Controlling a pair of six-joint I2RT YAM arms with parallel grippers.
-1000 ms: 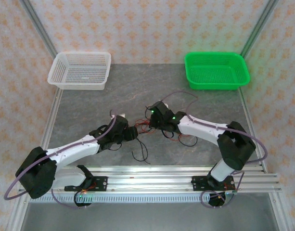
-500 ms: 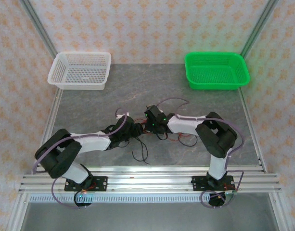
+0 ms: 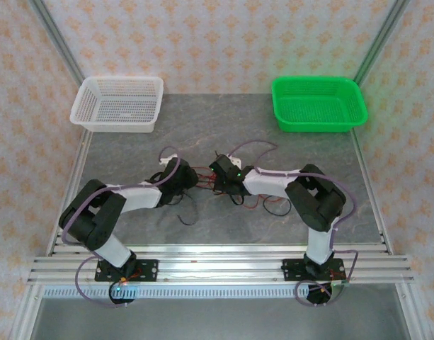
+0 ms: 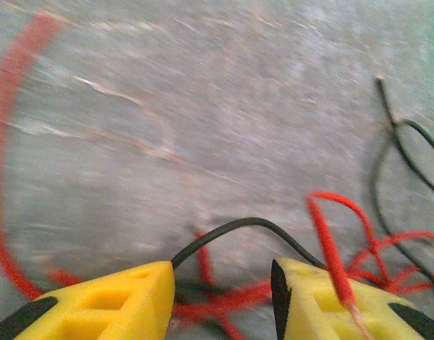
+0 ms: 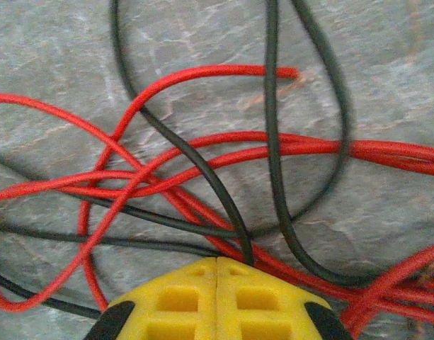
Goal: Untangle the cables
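The cables (image 3: 206, 185) are thin red and black wires tangled at the middle of the grey table, between my two grippers. My left gripper (image 3: 194, 177) is at the tangle's left side. In its wrist view the left gripper (image 4: 224, 273) is open, a black wire (image 4: 245, 221) arches across the gap and red wires (image 4: 330, 241) lie under and beside the fingers. My right gripper (image 3: 217, 174) is at the tangle's right side. Its wrist view shows the right gripper (image 5: 217, 265) shut over crossing red cables (image 5: 309, 146). A black cable (image 5: 273, 142) runs under the tips; I cannot tell whether it is pinched.
A white basket (image 3: 120, 104) stands at the back left and a green basket (image 3: 318, 103) at the back right. A loose black wire (image 3: 185, 212) trails toward the front rail (image 3: 217, 265). More wire loops (image 3: 273, 207) lie beside the right forearm.
Both arms have folded at the elbow. The left gripper has moved back and slightly left, the right gripper has hardly moved sideways. The loose black wire in front has been dragged left.
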